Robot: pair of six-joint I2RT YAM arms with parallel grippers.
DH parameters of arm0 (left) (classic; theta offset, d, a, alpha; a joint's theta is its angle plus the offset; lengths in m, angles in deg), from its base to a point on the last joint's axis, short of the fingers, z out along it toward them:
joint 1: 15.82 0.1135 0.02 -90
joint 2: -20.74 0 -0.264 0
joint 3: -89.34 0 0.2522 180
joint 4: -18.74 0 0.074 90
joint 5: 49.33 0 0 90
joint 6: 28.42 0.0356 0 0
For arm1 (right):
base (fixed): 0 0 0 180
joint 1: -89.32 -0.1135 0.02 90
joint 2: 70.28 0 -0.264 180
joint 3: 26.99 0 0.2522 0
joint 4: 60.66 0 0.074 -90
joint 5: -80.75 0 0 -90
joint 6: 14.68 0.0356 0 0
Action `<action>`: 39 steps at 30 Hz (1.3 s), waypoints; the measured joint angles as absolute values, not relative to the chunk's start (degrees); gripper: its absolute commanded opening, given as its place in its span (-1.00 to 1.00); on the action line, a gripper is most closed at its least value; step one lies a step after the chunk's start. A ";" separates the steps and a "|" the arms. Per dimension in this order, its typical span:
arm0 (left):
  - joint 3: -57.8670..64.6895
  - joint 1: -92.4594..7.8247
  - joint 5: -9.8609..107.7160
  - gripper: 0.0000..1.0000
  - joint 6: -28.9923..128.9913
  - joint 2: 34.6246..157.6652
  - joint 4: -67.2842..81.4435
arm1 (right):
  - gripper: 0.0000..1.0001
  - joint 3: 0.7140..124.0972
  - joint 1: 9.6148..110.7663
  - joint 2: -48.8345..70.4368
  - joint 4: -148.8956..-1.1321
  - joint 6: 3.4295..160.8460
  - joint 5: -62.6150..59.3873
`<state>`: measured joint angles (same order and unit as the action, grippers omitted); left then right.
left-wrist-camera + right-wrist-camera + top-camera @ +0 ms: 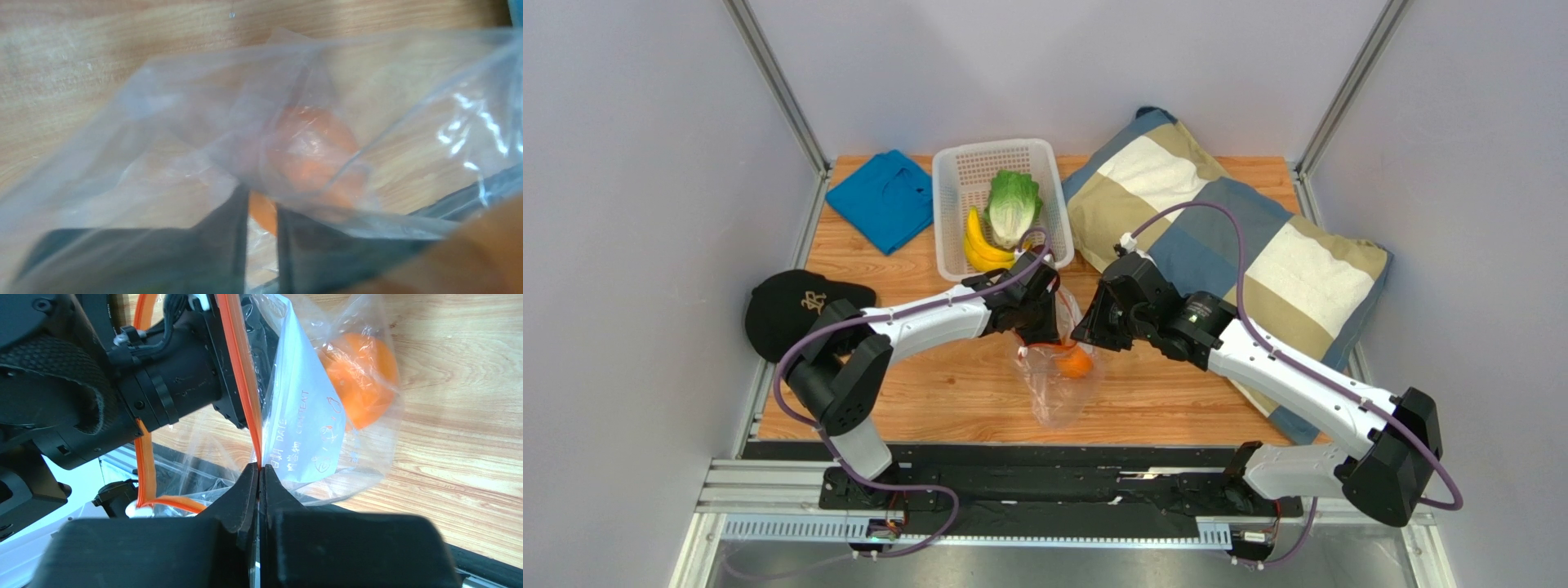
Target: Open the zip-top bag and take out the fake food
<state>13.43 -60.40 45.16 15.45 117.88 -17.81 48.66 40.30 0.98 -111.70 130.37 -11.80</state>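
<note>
Where the zip-top bag [1054, 395] sits by the middle of the table's [928, 392] near edge, the right gripper [259, 468] is clenched on its zip strip [242, 386]. The left gripper [262, 202] reaches into the bag's mouth, its fingers narrowly apart at the orange [307, 159]; whether it grasps the orange cannot be told. At the far edge, a basket [949, 165] holds the lettuce [1014, 206] and banana bunch [979, 245].

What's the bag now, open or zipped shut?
The bag is open: its zip strip gapes in a loop with the left arm through it, and the right gripper jaws pinch one side.
</note>
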 measured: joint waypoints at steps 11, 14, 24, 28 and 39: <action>13.80 -60.46 40.52 -0.97 18.53 116.48 -23.95 | -1.00 48.66 40.39 0.98 -112.70 129.26 -11.84; 13.69 -60.46 40.96 -0.50 20.04 113.99 -25.26 | -1.00 48.66 40.39 0.88 -113.27 128.62 -11.87; 13.98 -62.38 55.17 -0.12 23.47 108.96 -21.81 | -1.00 48.68 40.94 -0.22 -114.76 127.53 -11.80; 14.61 -63.39 57.31 0.06 23.32 109.16 -20.50 | -1.00 48.68 41.05 -0.37 -115.02 127.53 -11.74; 11.51 -67.08 52.65 0.44 22.58 116.29 -23.67 | -1.00 48.64 41.13 -1.55 -115.59 127.55 -11.78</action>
<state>11.51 -67.08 52.65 22.58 116.29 -23.67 48.64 41.13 -1.55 -115.59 127.55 -11.78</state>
